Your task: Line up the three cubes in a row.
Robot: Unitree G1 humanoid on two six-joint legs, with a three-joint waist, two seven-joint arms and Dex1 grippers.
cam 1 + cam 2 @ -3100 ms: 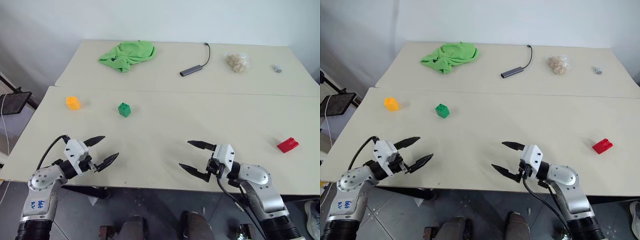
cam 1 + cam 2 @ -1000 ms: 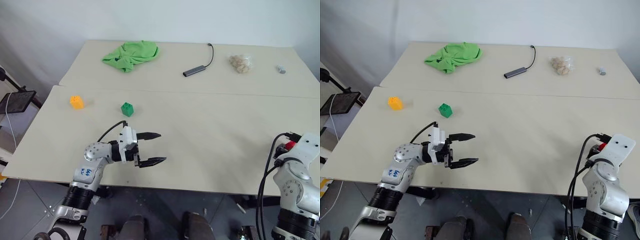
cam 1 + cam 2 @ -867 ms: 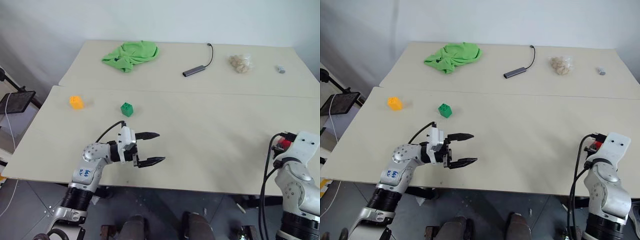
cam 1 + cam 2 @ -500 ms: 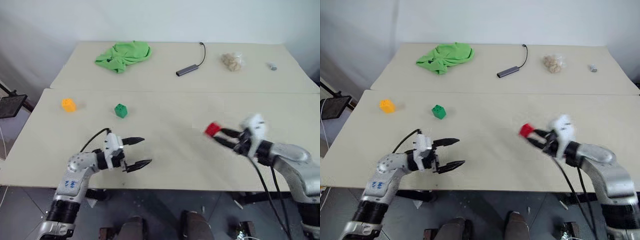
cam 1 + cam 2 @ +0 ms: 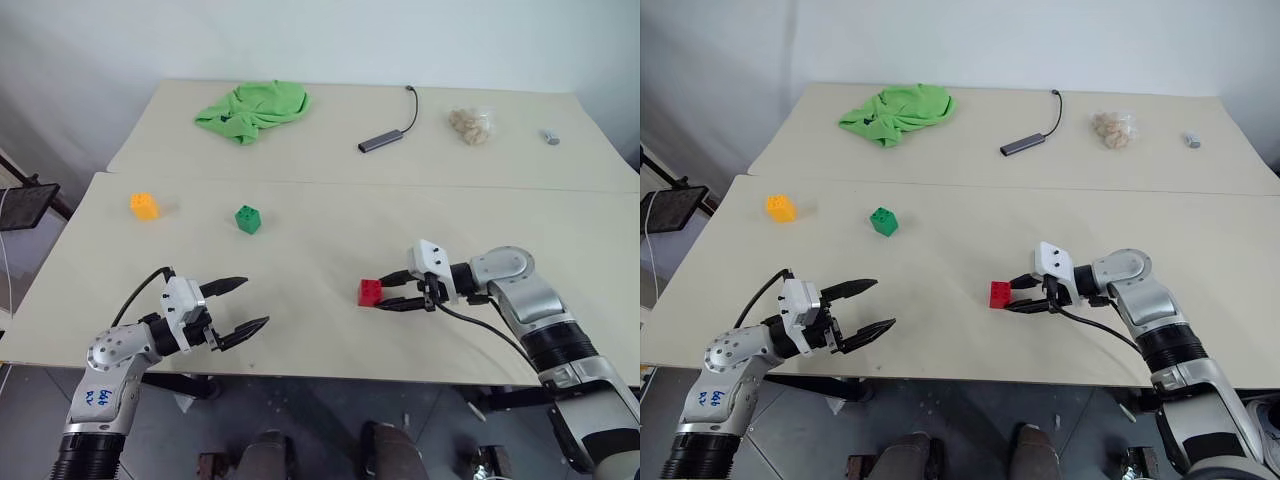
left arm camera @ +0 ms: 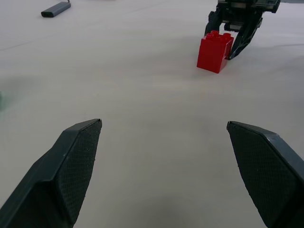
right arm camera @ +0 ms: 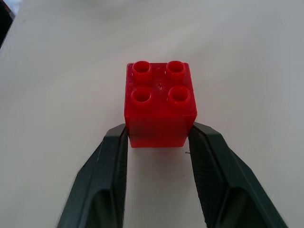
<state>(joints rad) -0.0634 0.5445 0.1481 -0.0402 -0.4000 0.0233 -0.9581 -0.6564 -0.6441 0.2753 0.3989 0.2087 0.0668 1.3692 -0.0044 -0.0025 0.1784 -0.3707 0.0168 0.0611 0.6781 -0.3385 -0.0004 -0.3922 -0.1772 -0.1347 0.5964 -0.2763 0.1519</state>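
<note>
Red cube (image 7: 160,103) is seen on the near table (image 5: 500,230), studs up, at the tips of the right gripper (image 5: 395,291). Its two black fingers (image 7: 110,164) are set on both sides of the cube, touching or almost touching; whether it is still pinched cannot be told. Green cube (image 5: 248,219) and orange-yellow cube (image 5: 145,205) are placed well apart to the left, further back. Left gripper (image 5: 241,306) is nearer to them, spread wide, with nothing held. Blue writing is seen on the left arm, too small to be read.
</note>
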